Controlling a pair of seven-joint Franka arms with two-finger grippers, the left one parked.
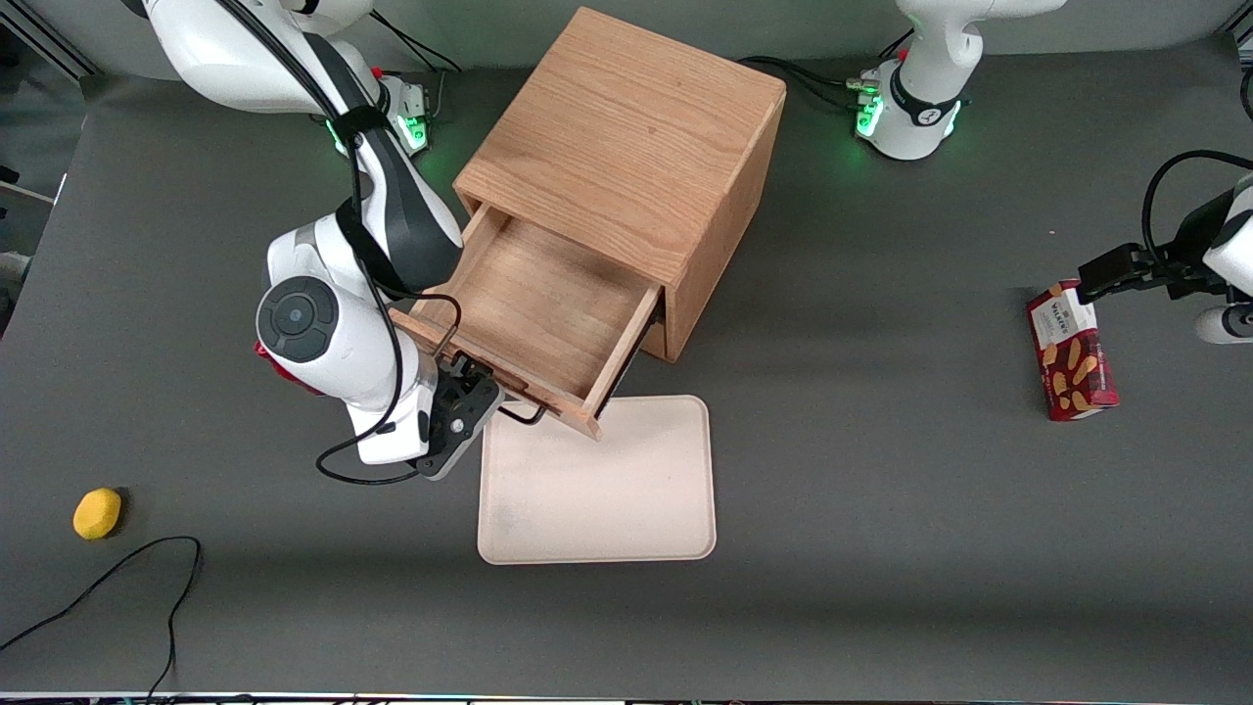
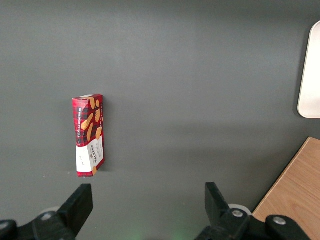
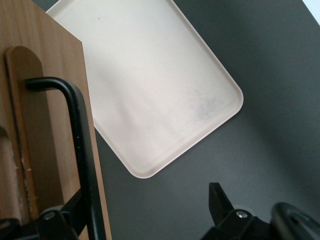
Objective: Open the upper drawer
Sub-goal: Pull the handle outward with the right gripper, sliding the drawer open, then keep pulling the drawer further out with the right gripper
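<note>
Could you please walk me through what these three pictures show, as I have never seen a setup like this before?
This is a two-armed robot at a dark grey table. One picture looks down on the table from the front; the other two come from small cameras on each arm's wrist.

On the table stands a wooden cabinet. Its upper drawer is pulled well out and looks empty. The working arm's hand sits at the drawer's black handle; in its wrist picture the fingers stand apart, one by the handle and one well clear, so it looks open rather than clamped.

Nearer the front camera than the cabinet lies a cream tray, with nothing on it. A red biscuit box lies toward the parked arm's end, and a small yellow object, perhaps a lemon, toward the working arm's end.
</note>
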